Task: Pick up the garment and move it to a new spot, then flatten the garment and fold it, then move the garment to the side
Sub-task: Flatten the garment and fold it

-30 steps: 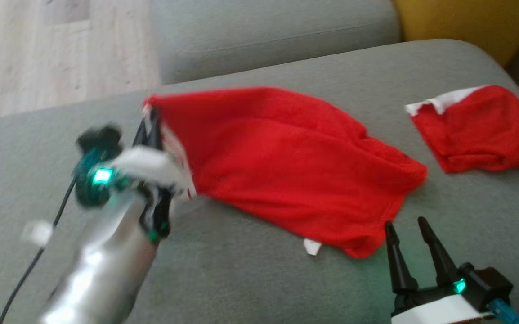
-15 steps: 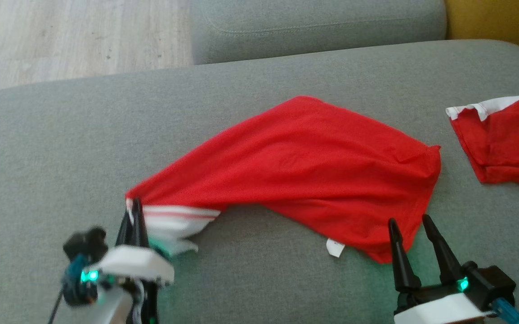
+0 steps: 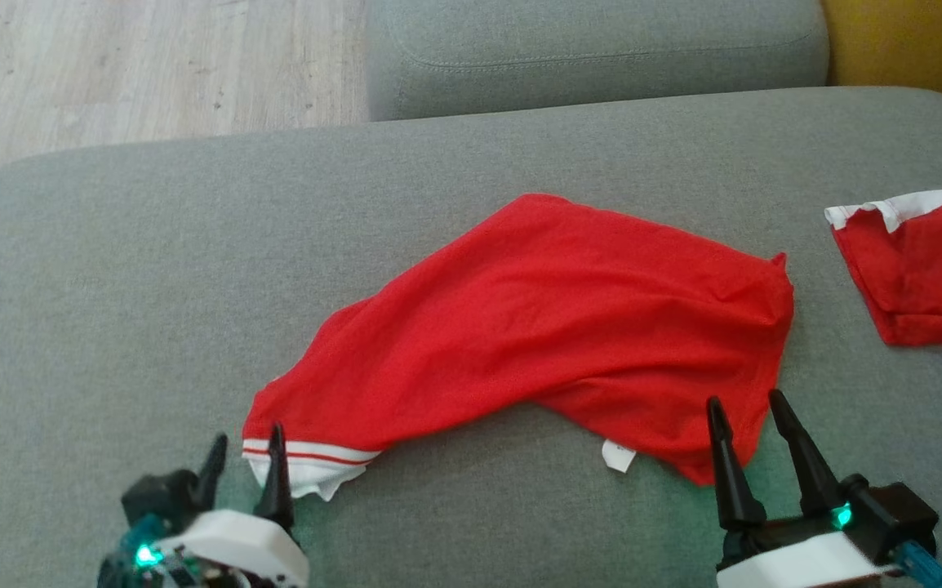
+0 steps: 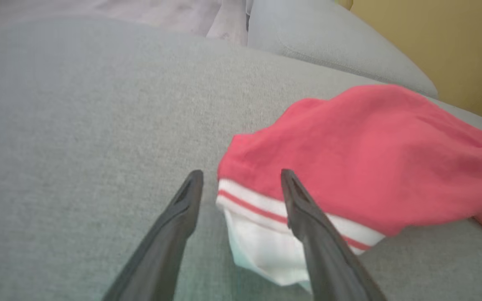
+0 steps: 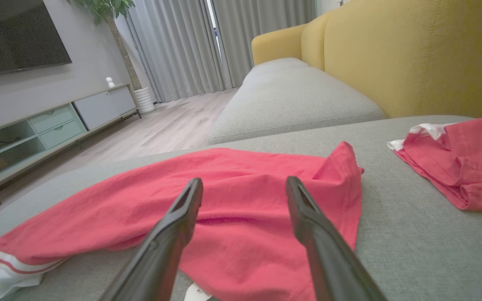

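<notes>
Fingers of the left gripper stand wide apart with nothing pinched, the end of the white striped band of the red garment lying just beside them, while the right gripper is spread just as wide and empty at the garment's near right corner. The garment lies bunched and twisted across the middle of the grey sofa cushion. A careless pinch there could catch several layers and lock the creases in, and a sideways tug could drag it toward the second red garment lying apart at the right.
</notes>
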Robot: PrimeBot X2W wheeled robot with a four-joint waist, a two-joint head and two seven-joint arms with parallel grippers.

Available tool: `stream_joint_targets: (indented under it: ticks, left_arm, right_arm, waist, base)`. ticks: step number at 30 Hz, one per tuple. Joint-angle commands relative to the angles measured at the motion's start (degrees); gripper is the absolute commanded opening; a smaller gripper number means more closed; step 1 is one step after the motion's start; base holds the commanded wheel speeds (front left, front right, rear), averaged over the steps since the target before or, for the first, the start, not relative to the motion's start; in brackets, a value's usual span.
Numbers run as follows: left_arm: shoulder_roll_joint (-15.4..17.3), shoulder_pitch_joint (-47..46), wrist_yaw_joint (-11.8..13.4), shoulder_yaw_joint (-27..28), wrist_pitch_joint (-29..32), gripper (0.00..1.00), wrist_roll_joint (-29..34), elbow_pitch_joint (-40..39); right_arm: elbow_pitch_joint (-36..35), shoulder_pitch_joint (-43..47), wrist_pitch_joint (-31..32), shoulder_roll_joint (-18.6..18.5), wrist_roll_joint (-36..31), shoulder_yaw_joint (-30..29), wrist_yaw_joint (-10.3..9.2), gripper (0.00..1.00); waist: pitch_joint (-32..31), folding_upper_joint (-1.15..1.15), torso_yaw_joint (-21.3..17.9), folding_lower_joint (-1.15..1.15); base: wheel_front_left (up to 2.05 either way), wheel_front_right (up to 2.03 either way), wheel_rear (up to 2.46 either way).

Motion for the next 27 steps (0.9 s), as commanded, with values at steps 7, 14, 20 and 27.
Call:
stream_joint_targets:
  ticks: [7, 14, 20, 27]
  left_arm:
    - [5.64, -10.95, -0.86, 1.43, 3.15, 1.00, 3.91, -10.31]
    - [5.08, -24.56, -6.04, -3.31, 8.80, 1.00, 7.27, -8.21]
    - [0.86, -33.23, -12.21, -8.38, 14.01, 1.00, 7.26, 3.65]
    - [-1.48, -37.42, -13.49, -13.20, 9.73, 1.00, 12.81, 17.21]
  right_arm:
    - [-1.83, -1.82, -0.36, -0.32, -0.81, 1.75, -0.05, 1.00]
    - [-2.00, -4.38, -0.36, -0.32, -1.76, 2.90, -0.05, 1.00]
    - [-1.98, -6.76, -0.36, -0.32, -1.98, 4.09, -0.05, 1.00]
    - [-1.95, -8.07, -0.36, -0.32, -2.04, 4.21, -0.05, 1.00]
  waist:
    - [1.52, 0.00, -0.60, 0.00]
    - [5.13, 0.00, -2.70, 0.00]
    - [9.14, 0.00, -5.83, 0.00]
    - [12.91, 0.00, -7.30, 0.00]
  base:
    - [0.00, 0.00, 0.00]
    - [0.00, 0.00, 0.00]
    - [0.00, 0.00, 0.00]
    - [0.00, 0.00, 0.00]
